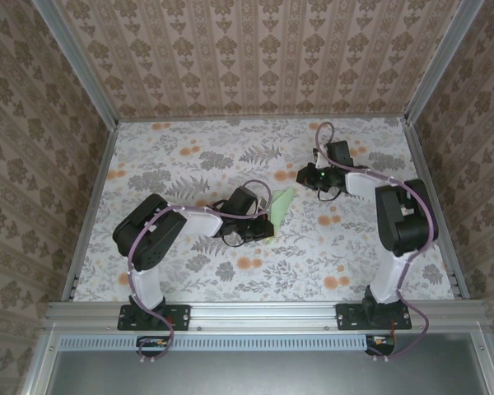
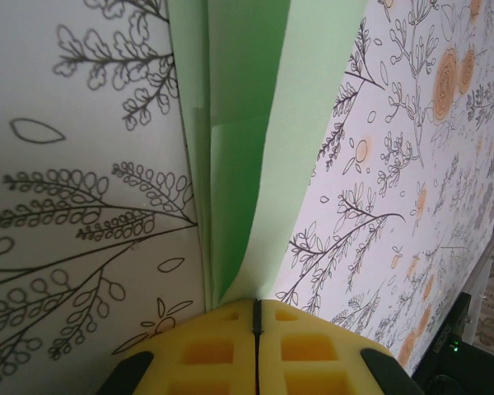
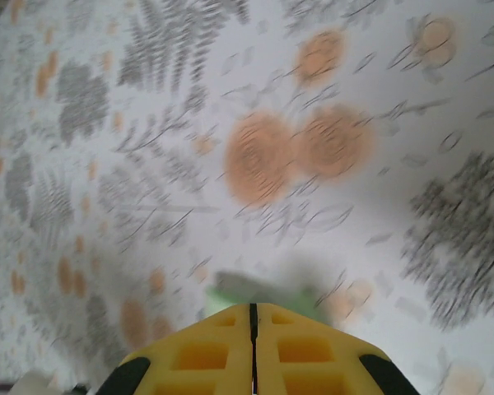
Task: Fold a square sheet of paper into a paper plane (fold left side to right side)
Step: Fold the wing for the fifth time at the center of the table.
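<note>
The left gripper has its yellow fingers pressed together on the near end of the pale-green paper plane. The plane runs away from the fingertips as a narrow folded strip with a raised flap. It lies on the flower-printed table near the middle, between the two arms. Farther back and to the right, the right gripper hangs over the print, fingers closed with no gap and nothing seen between them.
</note>
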You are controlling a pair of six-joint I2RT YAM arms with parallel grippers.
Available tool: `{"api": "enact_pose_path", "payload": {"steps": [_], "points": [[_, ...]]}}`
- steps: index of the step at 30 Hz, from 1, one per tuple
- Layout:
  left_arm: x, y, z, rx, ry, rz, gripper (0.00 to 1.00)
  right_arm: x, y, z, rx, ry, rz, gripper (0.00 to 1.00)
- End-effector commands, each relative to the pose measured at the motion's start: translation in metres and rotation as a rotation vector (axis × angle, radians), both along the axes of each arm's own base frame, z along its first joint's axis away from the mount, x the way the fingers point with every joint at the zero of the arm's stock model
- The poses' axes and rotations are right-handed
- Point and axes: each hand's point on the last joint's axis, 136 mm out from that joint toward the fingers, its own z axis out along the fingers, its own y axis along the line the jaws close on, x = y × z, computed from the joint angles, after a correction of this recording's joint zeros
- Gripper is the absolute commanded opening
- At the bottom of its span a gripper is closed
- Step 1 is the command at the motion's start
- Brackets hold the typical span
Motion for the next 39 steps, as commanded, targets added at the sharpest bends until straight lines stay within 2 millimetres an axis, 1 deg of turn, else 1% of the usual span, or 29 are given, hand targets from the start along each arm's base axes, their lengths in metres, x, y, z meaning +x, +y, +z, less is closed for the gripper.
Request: {"api": "enact_pose_path", "payload": {"steps": [1,3,7,9,13,16,19,24,29,33,37,39], "points": [[-0.028,0.033,-0.043,0.181,0.111,-0.001,0.07,-0.032,0.018,0.001,0.022,0.015,0.024,0.08],[-0.028,0.033,-0.042,0.182,0.108,-0.003,0.07,-0.049,0.03,-0.006,0.056,0.037,0.036,0.09],[-0.027,0.033,-0.041,0.184,0.105,-0.002,0.07,-0.068,0.055,-0.018,0.105,0.07,0.08,0.08],[-0.026,0.033,-0.04,0.181,0.099,-0.002,0.08,-0.072,0.062,-0.026,0.099,0.088,0.097,0.09],[-0.025,0.031,-0.036,0.173,0.091,-0.005,0.08,-0.073,0.072,-0.039,0.097,0.12,0.113,0.09],[-0.023,0.028,-0.031,0.158,0.079,-0.008,0.08,-0.074,0.074,-0.048,0.075,0.147,0.114,0.09],[-0.019,0.024,-0.021,0.137,0.057,-0.013,0.09,-0.077,0.071,-0.059,0.044,0.192,0.105,0.08],[-0.012,0.015,0.008,0.074,-0.006,-0.027,0.13,-0.086,0.061,-0.076,-0.024,0.274,0.086,0.08],[-0.011,0.011,0.032,0.034,-0.042,-0.043,0.16,-0.092,0.058,-0.083,-0.051,0.303,0.089,0.07],[-0.018,0.006,0.034,0.002,-0.004,-0.069,0.16,-0.091,0.06,-0.083,-0.051,0.303,0.093,0.07],[-0.024,0.0,0.026,-0.022,0.04,-0.08,0.16,-0.092,0.061,-0.085,-0.056,0.308,0.098,0.07],[-0.023,-0.001,0.02,-0.019,0.05,-0.076,0.16,-0.092,0.061,-0.086,-0.059,0.309,0.099,0.07]]}}
